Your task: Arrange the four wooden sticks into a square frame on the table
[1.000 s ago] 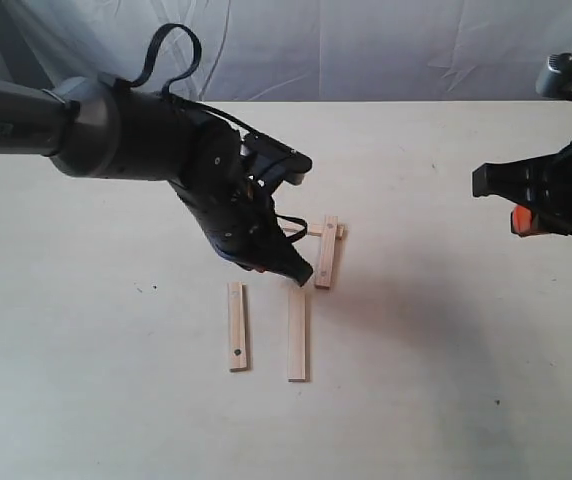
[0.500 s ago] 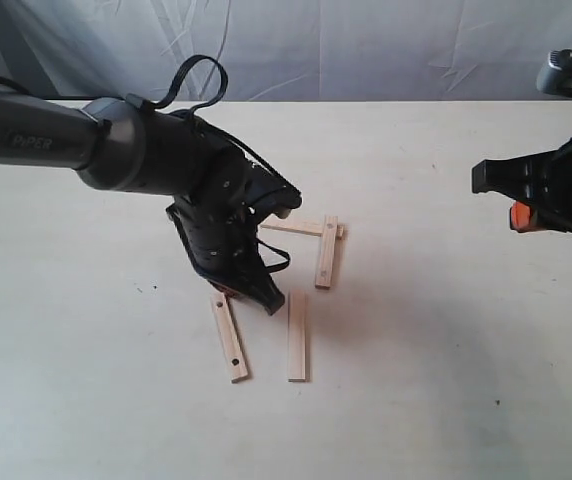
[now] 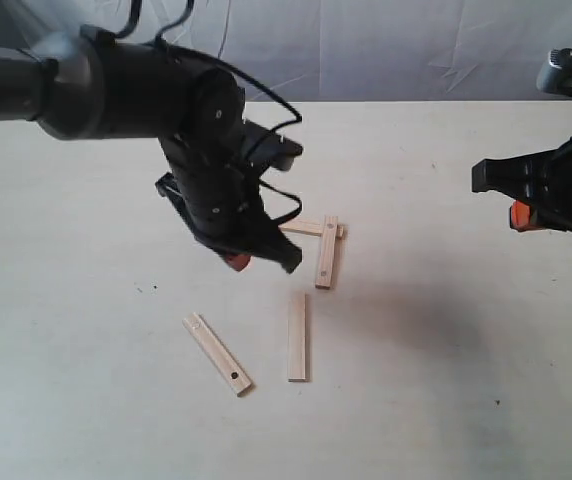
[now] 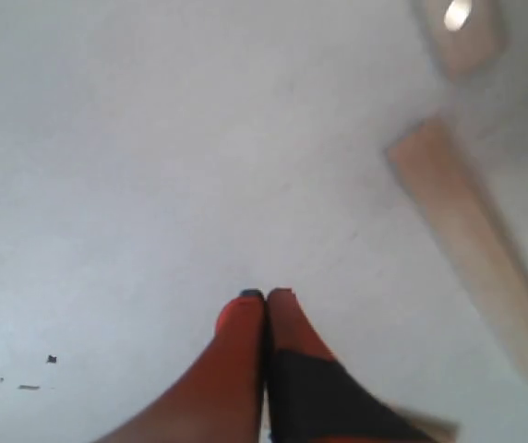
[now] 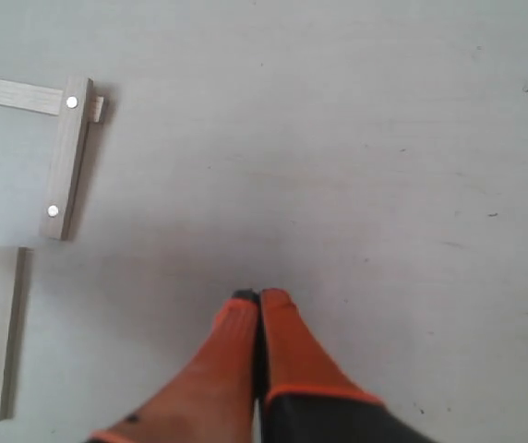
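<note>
Four wooden sticks lie on the table (image 3: 446, 380). A holed stick (image 3: 326, 252) overlaps one end of a plain stick (image 3: 302, 228), making an L corner. Another plain stick (image 3: 297, 336) lies below that corner, and the second holed stick (image 3: 218, 354) lies slanted to its left. My left gripper (image 3: 290, 265) hovers shut and empty above the table, just left of the L corner. In the left wrist view the left gripper (image 4: 264, 295) is closed over bare table with a stick (image 4: 472, 245) off to the side. My right gripper (image 5: 259, 295) is shut and empty, far right, away from the sticks.
A white cloth backdrop (image 3: 386, 45) hangs behind the table's far edge. The bulky left arm (image 3: 116, 90) reaches in from the left over the table. The right gripper (image 3: 481, 180) hangs above the table near the right edge of the exterior view.
The left gripper swept down and left, pushing the top of the left holed stick so it now lies slanted, then rose and moved back toward the L corner. The right arm stayed still.
</note>
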`<action>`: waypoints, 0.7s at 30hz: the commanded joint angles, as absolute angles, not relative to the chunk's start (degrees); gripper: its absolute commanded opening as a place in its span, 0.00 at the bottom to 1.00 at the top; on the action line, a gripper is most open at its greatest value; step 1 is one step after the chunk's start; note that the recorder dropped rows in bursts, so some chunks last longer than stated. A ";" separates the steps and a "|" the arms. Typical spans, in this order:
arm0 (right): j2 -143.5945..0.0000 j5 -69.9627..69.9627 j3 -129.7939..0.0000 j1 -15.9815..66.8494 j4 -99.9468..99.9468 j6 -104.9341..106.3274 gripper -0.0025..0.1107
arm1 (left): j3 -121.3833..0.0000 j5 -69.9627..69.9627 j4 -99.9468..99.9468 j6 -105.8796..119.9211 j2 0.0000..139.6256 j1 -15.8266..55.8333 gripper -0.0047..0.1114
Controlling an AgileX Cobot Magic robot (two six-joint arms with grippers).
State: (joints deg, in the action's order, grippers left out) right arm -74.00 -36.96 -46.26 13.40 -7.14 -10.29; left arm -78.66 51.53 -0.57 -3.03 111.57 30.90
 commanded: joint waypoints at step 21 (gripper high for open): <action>-73.60 -37.11 -45.96 13.33 -7.61 -9.94 0.02 | -75.98 42.53 -7.76 -43.51 118.37 44.15 0.45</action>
